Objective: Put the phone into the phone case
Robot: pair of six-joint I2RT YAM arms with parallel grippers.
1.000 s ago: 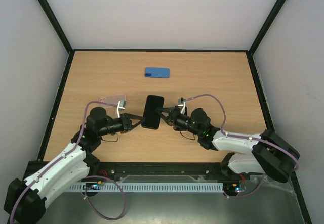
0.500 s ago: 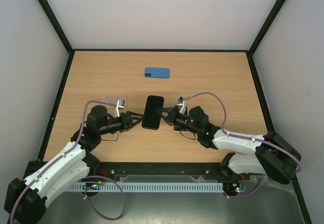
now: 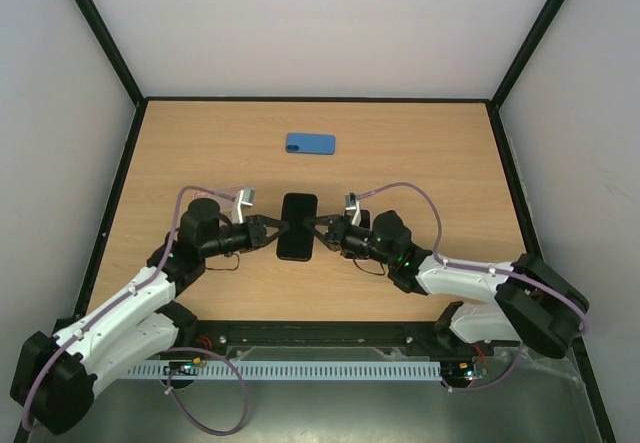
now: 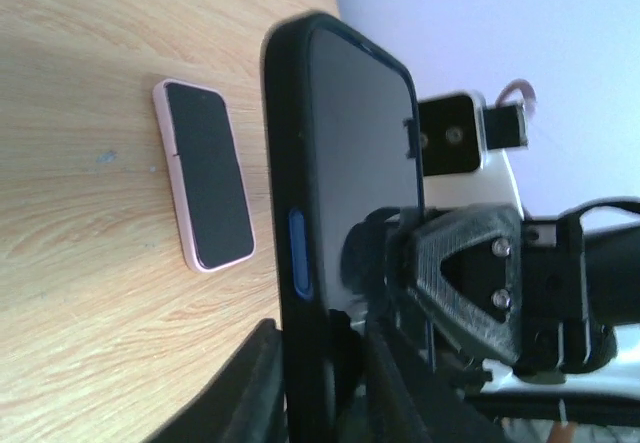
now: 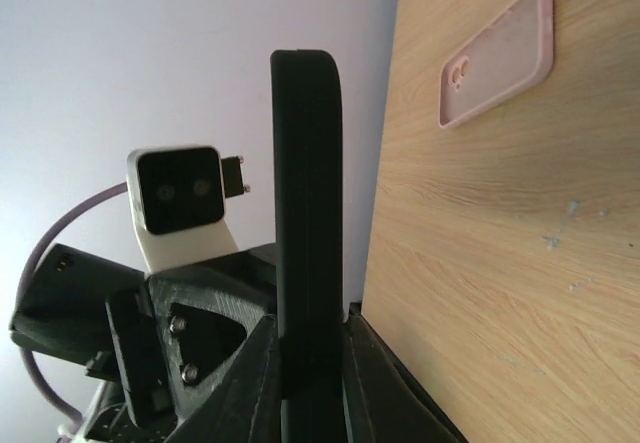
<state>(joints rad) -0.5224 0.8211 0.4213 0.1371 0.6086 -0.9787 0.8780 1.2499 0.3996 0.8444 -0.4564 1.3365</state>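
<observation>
Surroundings: A blue slab point(image 3: 310, 143) lay flat toward the far side of the desk point(image 3: 420, 163), well apart from both arms. A purple cable looped over each wrist.
In the way: The two hands met head-on across the phone point(image 3: 297, 226), each one covering the side of it the other faced.
Top view only: Here was the full layout, with the phone's dark face up at mid-desk and an arm reaching in from each flank.
Left wrist only: Up close, the phone showed a thick black rim and a blue side button. Beyond it a pale-rimmed slab point(image 4: 205, 188) with a dark face lay on the wood. I could not tell whether that was the blue slab.
Right wrist only: The phone was seen edge-on, and a pink case point(image 5: 497, 55) with a camera cutout lay flat farther off. The top view did not clearly show that case.
Left hand point(image 3: 275, 228): Closing on the phone's left long edge, a finger over each face.
Right hand point(image 3: 320, 227): Pinched onto the opposite long edge, a finger against each face.
Phone and hands: Squarely between both hands, near the blue slab but apart from it.
</observation>
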